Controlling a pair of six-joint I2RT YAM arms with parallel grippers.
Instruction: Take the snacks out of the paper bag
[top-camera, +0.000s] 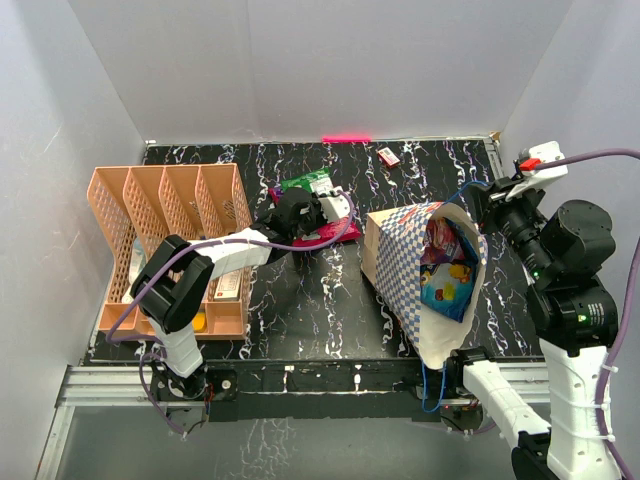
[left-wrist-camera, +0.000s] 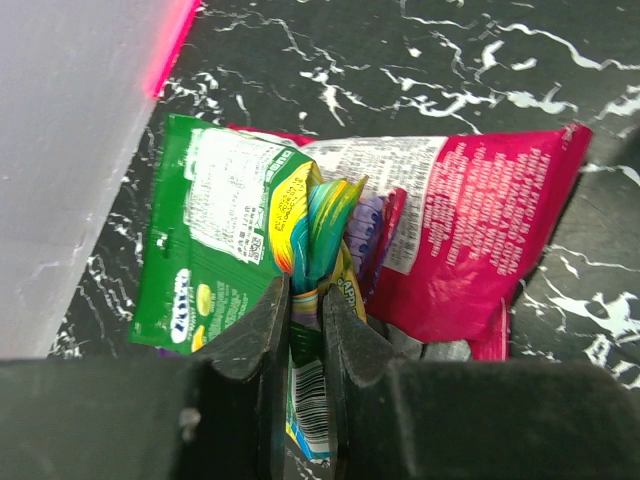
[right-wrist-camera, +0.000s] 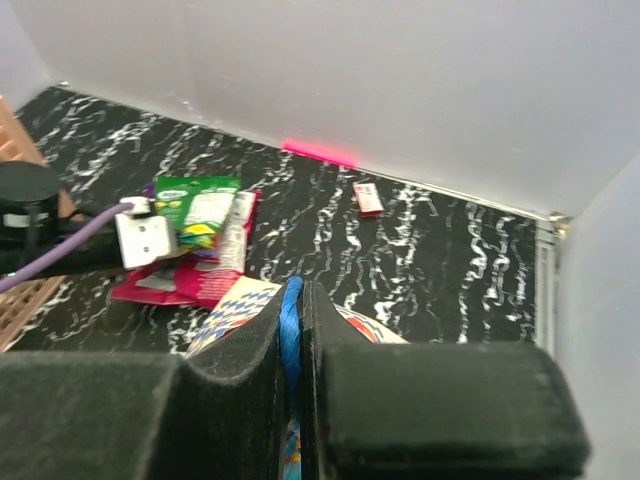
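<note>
Toward the far middle of the black marbled table (top-camera: 300, 310), the left gripper (left-wrist-camera: 305, 300) is clamped on a green and rainbow-striped packet (left-wrist-camera: 325, 215), its two fingers pinching the crinkled foil edge-on. Seen from the left wrist, the green packet (left-wrist-camera: 215, 230) is held up over a pink packet (left-wrist-camera: 490, 220) that lies on the table just past the fingers. Whether the pinched packet touches the pink one cannot be told. Both sit well apart from the paper bag (top-camera: 400, 260), which rests right of centre with its chequered side facing left and its white-lined mouth gaping open. Inside the mouth a blue packet (top-camera: 447, 285) and a red one (top-camera: 440, 238) show, lying against each other.

The right gripper (right-wrist-camera: 292, 300) is at the far right rim of the bag, its fingers closed tight on the blue cord handle (right-wrist-camera: 291, 325), which runs as a thin line between them in the right wrist view.

A peach lattice organizer (top-camera: 170, 215) stands along the left side of the table, beside the left arm's elbow. A small red-and-white box (top-camera: 388, 156) lies alone near the back wall.
</note>
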